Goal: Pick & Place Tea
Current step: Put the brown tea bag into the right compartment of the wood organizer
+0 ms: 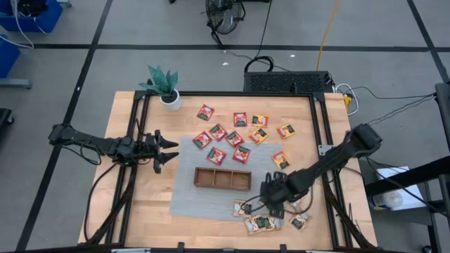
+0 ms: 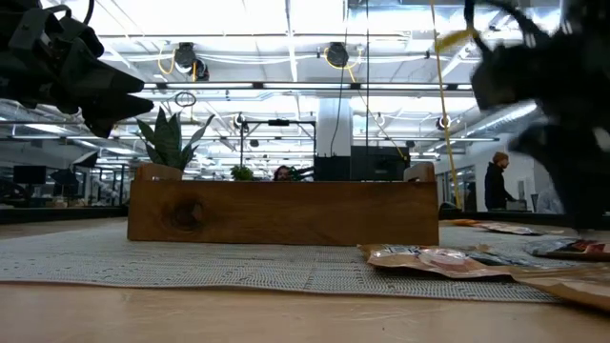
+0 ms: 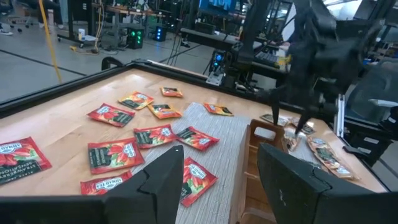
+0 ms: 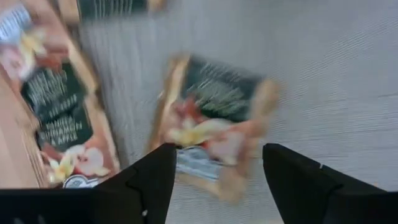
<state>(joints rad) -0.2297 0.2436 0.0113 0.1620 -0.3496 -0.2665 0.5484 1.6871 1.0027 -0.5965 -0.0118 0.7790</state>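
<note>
Tea sachets lie flat on the table. Red ones (image 1: pixel 218 132) and orange-yellow ones (image 1: pixel 284 131) are spread beyond the brown wooden tray (image 1: pixel 222 178). Dark green ones (image 1: pixel 261 223) lie near the front right. My right gripper (image 4: pixel 214 186) is open and points steeply down above one dark green sachet (image 4: pixel 217 124) on the grey mat's near right corner. That sachet shows between the fingers, untouched, with another (image 4: pixel 56 118) beside it. My left gripper (image 1: pixel 165 151) hovers open and level left of the mat.
The grey mat (image 1: pixel 186 190) lies under the tray, which has three compartments. A potted plant (image 1: pixel 165 88) stands at the far left corner. Black frame rails (image 1: pixel 320 126) run along the table's sides. Bare wood (image 1: pixel 151 211) shows at the near left.
</note>
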